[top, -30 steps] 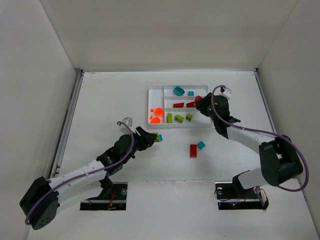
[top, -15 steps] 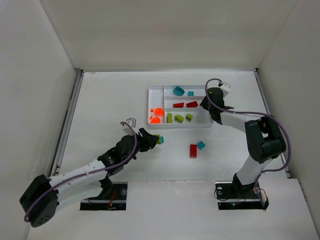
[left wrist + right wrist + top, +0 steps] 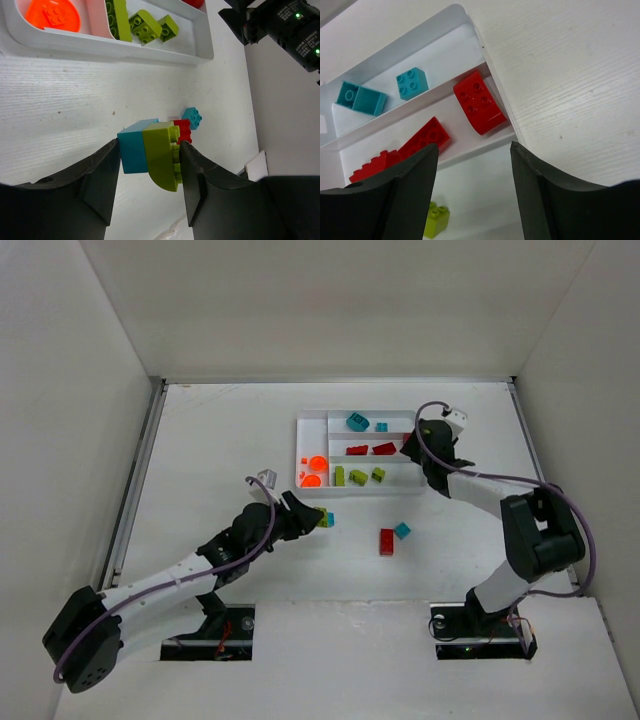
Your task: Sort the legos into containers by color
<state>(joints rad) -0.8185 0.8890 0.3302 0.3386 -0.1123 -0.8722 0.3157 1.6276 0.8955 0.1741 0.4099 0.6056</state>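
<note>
the left gripper [image 3: 318,518] is clamped on a joined pair [image 3: 159,159], a teal piece stuck to a lime one, pinched from both sides between the two fingers [image 3: 100,185]. in the top view the pair sits at the fingertips over the worktop [image 3: 220,440], near the tray [image 3: 312,430] but apart from it, off its near left corner. whether the pair touches the surface i cannot tell.

the right gripper [image 3: 474,150] is spread wide with nothing between its fingers. it hangs over the right end of the tray. under it a curved red brick [image 3: 479,102] lies at the right end of the middle slot, close to the end wall.

the tray is already partly filled. two orange discs [image 3: 314,462] lie in the narrow side section at the left. two teal bricks [image 3: 356,421] are in the far slot. more red bricks [image 3: 357,450] lie further left in the middle slot. three lime bricks [image 3: 358,477] are in the near slot, side by side.

two pieces lie loose on the worktop on the near side of the tray, between the two arms: a loose red brick [image 3: 386,541] and a loose teal brick [image 3: 402,530], just beside each other. in the left wrist view both show just behind the joined pair.
</note>
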